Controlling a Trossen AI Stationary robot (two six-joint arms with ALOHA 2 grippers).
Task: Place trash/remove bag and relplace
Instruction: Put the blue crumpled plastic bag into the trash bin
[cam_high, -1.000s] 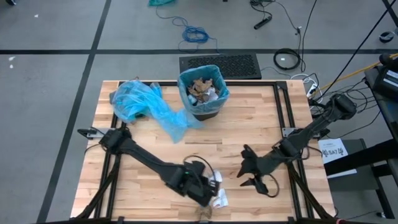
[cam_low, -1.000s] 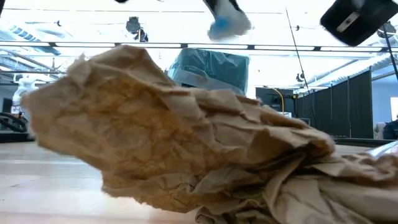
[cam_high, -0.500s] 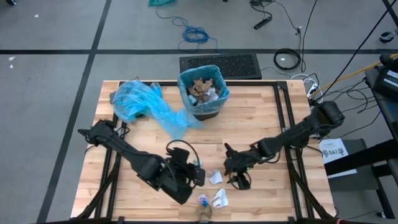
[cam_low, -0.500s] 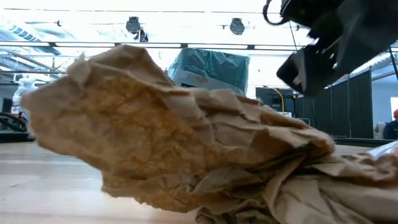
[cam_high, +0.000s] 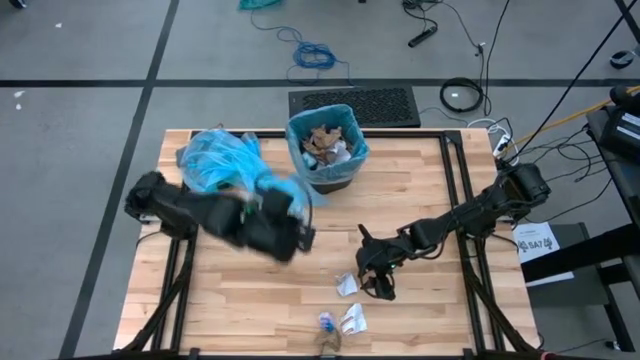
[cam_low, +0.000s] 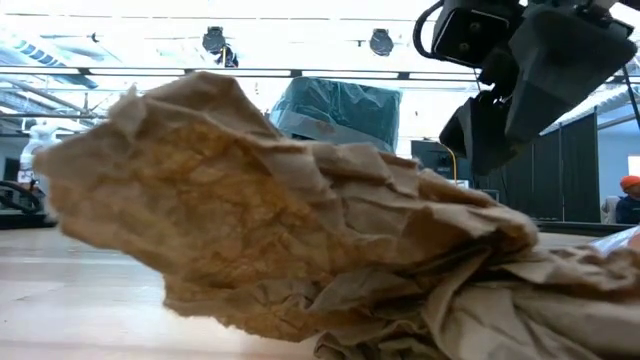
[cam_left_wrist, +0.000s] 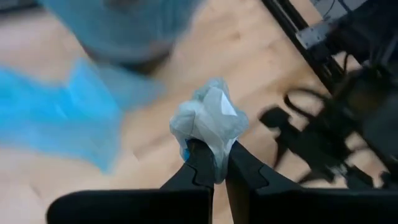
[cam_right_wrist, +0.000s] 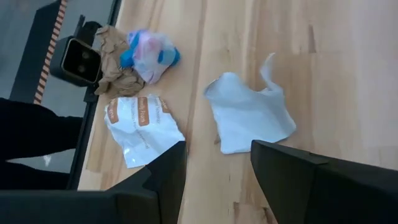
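A pale crumpled wad (cam_left_wrist: 208, 121) of the trash is sitting pinched between the closed fingers of the left gripper (cam_left_wrist: 214, 168); only the left wrist view is showing this grip. From above, that gripper (cam_high: 285, 228) is appearing as a dark blur at about nine o'clock from the table's middle, just beside the loose blue bag (cam_high: 225, 165) lying toward ten o'clock.

More trash is lying near the table's six o'clock edge. The right wrist view is separating it clearly: a white torn scrap (cam_right_wrist: 249, 115), a white wrapper with orange print (cam_right_wrist: 142, 127), a brown paper wad (cam_right_wrist: 115, 62) and a blue-and-pink bit (cam_right_wrist: 149, 53) touching that wad. The high view is giving these only as small specks (cam_high: 348, 300).

The right gripper (cam_right_wrist: 217, 168) is hanging just over the white scrap with its fingers spread apart, holding nothing; from above it (cam_high: 372, 272) is sitting just past the centre toward five o'clock.

The bin (cam_high: 327, 145), lined in blue and filled with scraps, is standing at twelve o'clock. The low view is being mostly filled by a close brown crumpled paper (cam_low: 280, 230), with the bin (cam_low: 335, 110) behind it.
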